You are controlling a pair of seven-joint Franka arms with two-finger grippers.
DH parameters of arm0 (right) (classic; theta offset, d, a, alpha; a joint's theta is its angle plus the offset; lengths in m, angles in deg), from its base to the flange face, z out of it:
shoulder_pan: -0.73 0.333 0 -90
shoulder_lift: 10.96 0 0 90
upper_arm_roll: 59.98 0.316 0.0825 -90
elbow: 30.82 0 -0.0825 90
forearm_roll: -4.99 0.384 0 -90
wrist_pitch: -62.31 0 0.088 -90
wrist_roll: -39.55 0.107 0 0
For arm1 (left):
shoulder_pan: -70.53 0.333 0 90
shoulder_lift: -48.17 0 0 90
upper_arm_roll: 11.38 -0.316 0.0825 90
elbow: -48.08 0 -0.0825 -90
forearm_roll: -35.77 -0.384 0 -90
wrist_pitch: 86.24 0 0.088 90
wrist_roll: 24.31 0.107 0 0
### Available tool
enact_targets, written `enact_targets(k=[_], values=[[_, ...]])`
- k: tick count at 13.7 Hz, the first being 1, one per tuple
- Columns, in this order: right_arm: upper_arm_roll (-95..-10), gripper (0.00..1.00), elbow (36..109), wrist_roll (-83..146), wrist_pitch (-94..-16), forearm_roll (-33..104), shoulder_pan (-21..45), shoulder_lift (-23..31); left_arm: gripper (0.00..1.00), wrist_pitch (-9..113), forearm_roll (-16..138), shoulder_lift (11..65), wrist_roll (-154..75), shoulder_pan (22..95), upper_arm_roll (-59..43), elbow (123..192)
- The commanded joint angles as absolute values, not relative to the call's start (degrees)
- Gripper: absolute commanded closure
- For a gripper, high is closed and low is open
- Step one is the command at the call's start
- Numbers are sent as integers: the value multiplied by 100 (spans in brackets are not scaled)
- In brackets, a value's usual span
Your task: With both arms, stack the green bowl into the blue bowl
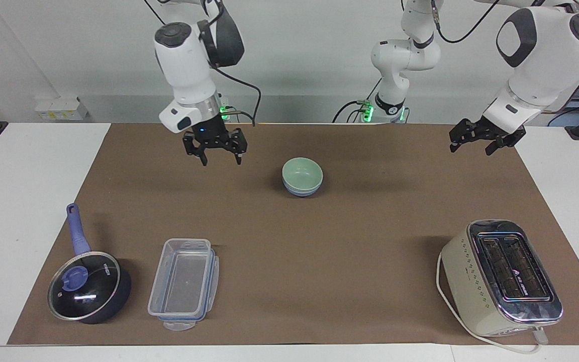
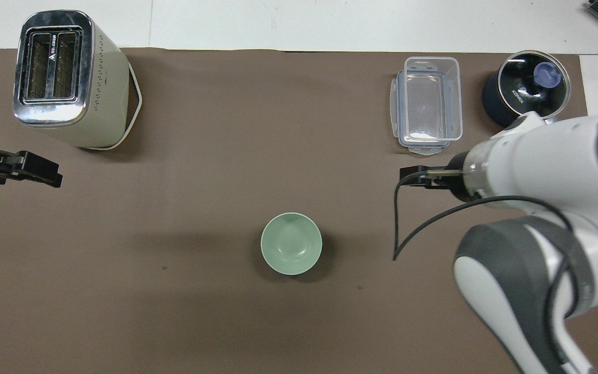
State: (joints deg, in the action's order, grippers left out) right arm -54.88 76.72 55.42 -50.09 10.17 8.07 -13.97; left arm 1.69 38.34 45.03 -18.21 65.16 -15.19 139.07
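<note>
The green bowl (image 1: 302, 172) sits nested upright in the blue bowl (image 1: 300, 191) in the middle of the brown mat, on the half nearer the robots. Only the blue bowl's lower side shows under the green rim. From overhead the green bowl (image 2: 291, 243) covers the blue one entirely. My right gripper (image 1: 217, 153) hangs open and empty in the air above the mat, off to the side of the bowls toward the right arm's end. My left gripper (image 1: 472, 147) waits open and empty, raised over the mat's edge at the left arm's end.
A cream toaster (image 1: 503, 279) stands at the left arm's end, far from the robots. A clear plastic container (image 1: 184, 284) and a dark blue lidded saucepan (image 1: 88, 286) sit far from the robots at the right arm's end.
</note>
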Motion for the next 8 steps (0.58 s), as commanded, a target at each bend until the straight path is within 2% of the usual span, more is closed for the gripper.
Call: enact_targets(k=[1,5,7,8], values=[[-5427,0,7028,5248,-4563,886,216,-1280,0,60,3744,4474,-1754,6605,-1455,13817],[-5418,0,6377,4905,-3967,473,-120,-1245,0,60,3744,4483,-1754,6605,-1455,13817],[-5435,0,5921,4896,-3327,429,-207,-1097,0,60,3744,4474,-1754,6605,-1455,13817],[-5427,0,5466,4896,-2940,402,-286,-939,0,60,3744,4474,-1754,6605,-1463,13817]])
